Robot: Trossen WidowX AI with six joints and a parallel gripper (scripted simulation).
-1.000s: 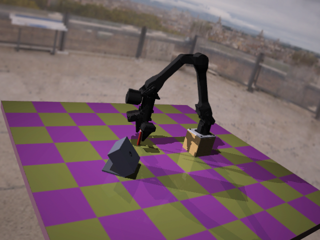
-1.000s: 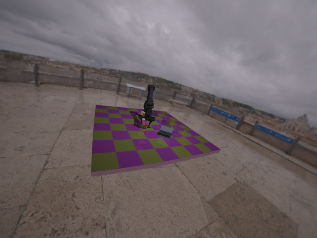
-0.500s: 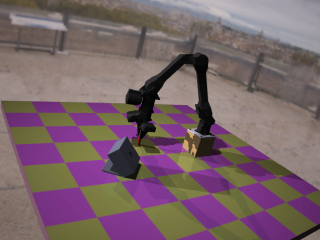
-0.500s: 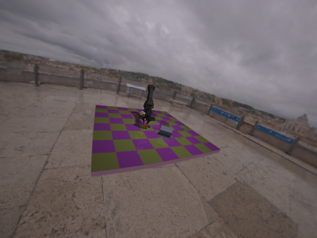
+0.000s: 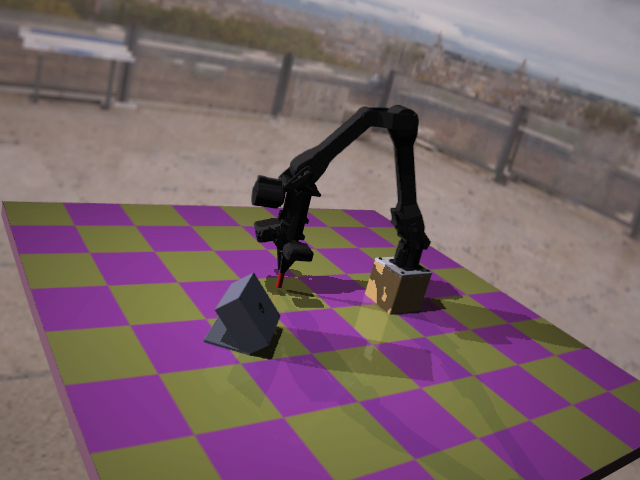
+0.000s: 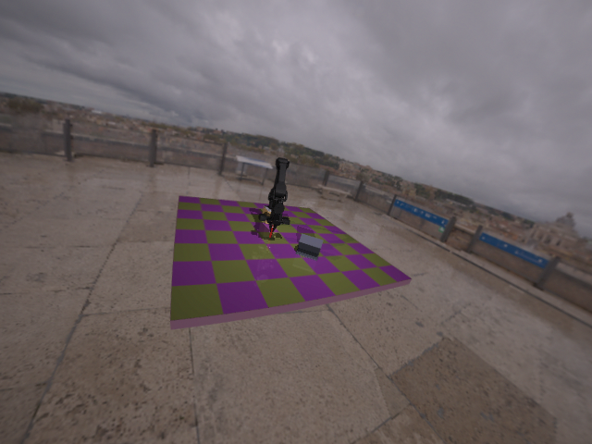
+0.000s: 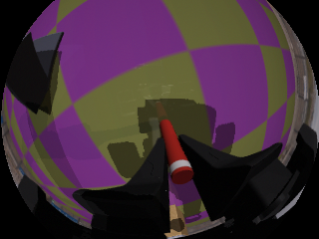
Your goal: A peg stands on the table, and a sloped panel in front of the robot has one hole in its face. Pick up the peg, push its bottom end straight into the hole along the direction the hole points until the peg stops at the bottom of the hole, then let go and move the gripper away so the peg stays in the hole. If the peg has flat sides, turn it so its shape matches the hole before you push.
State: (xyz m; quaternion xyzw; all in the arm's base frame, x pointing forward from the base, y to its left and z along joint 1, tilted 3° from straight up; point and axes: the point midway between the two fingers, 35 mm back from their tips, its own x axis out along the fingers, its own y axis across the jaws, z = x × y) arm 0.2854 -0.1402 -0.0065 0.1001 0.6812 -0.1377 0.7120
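Observation:
The red round peg (image 5: 279, 281) (image 6: 271, 234) (image 7: 175, 151) has a white band near its top. My gripper (image 5: 282, 270) (image 6: 272, 228) (image 7: 170, 140) is shut on the peg, with a finger on each side of it below the white band. The peg points downward; its bottom end is at or just above the table, I cannot tell which. The grey sloped block (image 5: 258, 328) (image 6: 311, 240) stands apart from the peg and shows at the upper left of the wrist view (image 7: 47, 45). Its hole (image 5: 261, 307) is in the slanted face toward the robot base; the hole is visible in the top view.
The arm rises from a tan and brown base box (image 5: 398, 286) (image 7: 175, 215) behind the gripper. The table (image 5: 129, 413) (image 6: 195, 301) has a purple and olive checkered top with dark shadows and faint reflections around the peg.

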